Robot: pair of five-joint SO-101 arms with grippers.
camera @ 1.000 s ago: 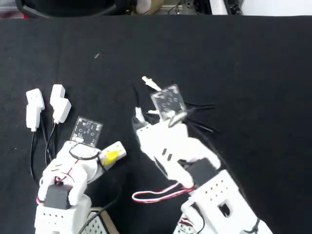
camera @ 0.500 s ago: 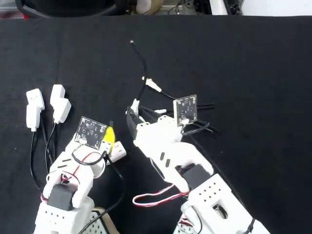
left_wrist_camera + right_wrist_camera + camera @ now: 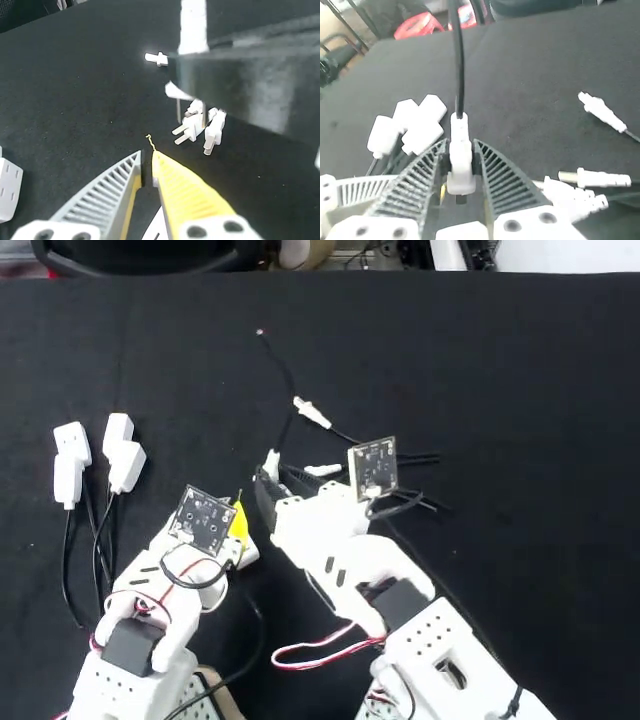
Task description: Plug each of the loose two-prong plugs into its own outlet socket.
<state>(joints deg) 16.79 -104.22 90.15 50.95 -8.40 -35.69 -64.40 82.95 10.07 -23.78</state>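
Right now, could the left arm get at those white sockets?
Probably yes. The sockets lie close beside the left pincer, with nothing standing between; the right pincer, holding a plug, sits on the other side.

The right gripper (image 3: 459,143) shifted slightly left with its plug (image 3: 460,167), staying at about the same height above the table (image 3: 520,360). The black cord (image 3: 284,378) came up, and its far end swung left. The left gripper (image 3: 238,518) turned slightly and moved in beside the right arm (image 3: 345,550).
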